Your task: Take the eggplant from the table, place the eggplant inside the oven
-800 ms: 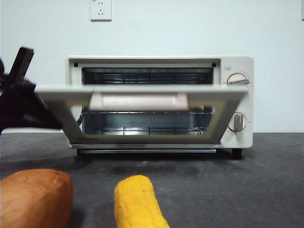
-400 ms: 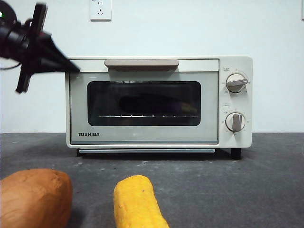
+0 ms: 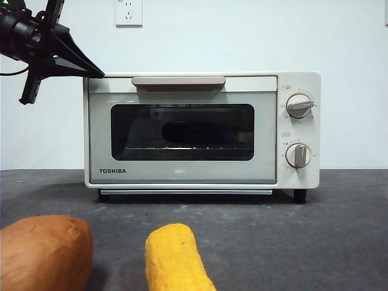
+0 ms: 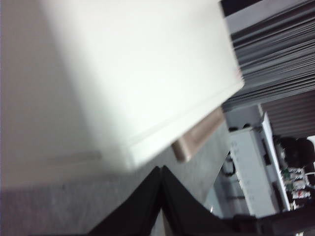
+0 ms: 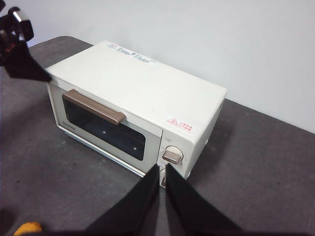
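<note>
The cream oven stands at the back of the table with its glass door shut and its beige handle up. Behind the dark glass a long dark shape, the eggplant, shows dimly on the rack. My left gripper is shut and empty, its tip at the oven's top left corner; the left wrist view shows the shut left gripper just off the oven's top and the handle. High up, my right gripper hangs shut and empty in front of the oven.
An orange-brown sweet potato and a yellow corn cob lie at the near edge of the table. Two knobs are on the oven's right side. A white wall with a socket stands behind.
The oven door went from half open to fully shut. My left gripper rose from beside the door's left edge to the oven's top left corner.
</note>
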`<state>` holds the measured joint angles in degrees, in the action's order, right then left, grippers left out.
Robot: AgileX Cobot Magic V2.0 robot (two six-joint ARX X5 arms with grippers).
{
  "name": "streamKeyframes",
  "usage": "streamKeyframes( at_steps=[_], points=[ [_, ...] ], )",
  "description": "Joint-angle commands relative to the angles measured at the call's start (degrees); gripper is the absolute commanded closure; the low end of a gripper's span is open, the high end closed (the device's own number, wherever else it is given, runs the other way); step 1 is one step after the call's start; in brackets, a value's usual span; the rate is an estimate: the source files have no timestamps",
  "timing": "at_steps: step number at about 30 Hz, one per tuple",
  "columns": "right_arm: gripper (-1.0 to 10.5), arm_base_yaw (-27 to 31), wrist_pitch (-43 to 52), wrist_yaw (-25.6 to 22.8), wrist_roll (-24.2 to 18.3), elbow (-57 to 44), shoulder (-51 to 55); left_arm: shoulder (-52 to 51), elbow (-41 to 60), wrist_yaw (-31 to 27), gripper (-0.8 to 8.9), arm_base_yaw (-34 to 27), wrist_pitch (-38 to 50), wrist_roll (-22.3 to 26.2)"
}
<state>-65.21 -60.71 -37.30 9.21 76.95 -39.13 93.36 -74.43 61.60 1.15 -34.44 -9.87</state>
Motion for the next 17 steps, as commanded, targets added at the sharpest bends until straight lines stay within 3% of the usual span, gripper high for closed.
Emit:
streamKeyframes(
  at_steps=[1,4,11,17],
  points=[
    [9.4,-0.7,0.26,-0.31,2.14,-0.44,-0.66,-2.84,-1.05,-2.23,8.07,2.03,-2.56,5.18],
    [9.4,-0.66,0.79,-0.68,3.93,-2.84,-0.92,-6.75,-1.07,-8.92,8.07,4.85,-3.61,6.45],
    [9.4,-0.2,10.99,-3.23,5.75,-15.98,-0.9,-15.5,-1.03,-30.99,8.07,15.04,-2.14,9.29],
    [9.4,2.54,21.11,-0.46,7.8,-27.71,-1.86,-19.61,0.17,-40.92,8.07,22.84,0.0,11.39]
  ],
)
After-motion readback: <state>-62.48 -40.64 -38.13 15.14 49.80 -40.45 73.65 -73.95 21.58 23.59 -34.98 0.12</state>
